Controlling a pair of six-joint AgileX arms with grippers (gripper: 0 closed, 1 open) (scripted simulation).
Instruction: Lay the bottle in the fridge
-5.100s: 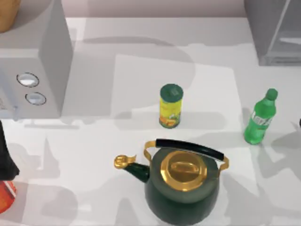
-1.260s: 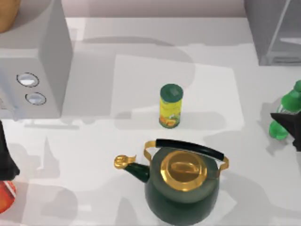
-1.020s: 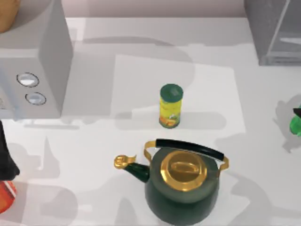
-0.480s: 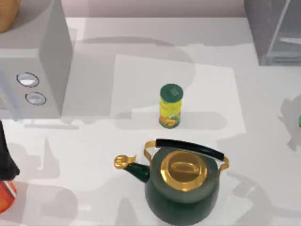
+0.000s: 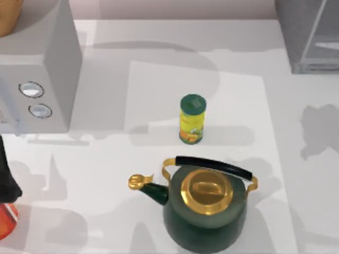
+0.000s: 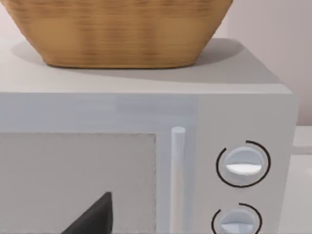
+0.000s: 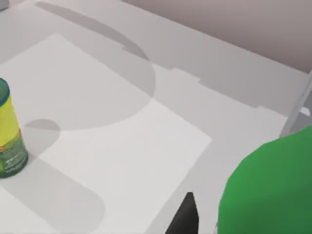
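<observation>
Bright, even light; soft grey shadows cross the table [image 5: 159,47].

No readable text, brand, number or sign anywhere. Yellow can [image 5: 192,119] carries printed label, well apart from jaws of either gripper, but print is too small to read; same can in right wrist view [image 7: 9,131] shows small red and green marks, not legible. Grey box [image 6: 146,161] has two round dials [image 6: 242,165] without numbers or scale marks that can be read.

A yellow can [image 5: 192,119] stands behind a green-and-gold kettle [image 5: 204,210].
</observation>
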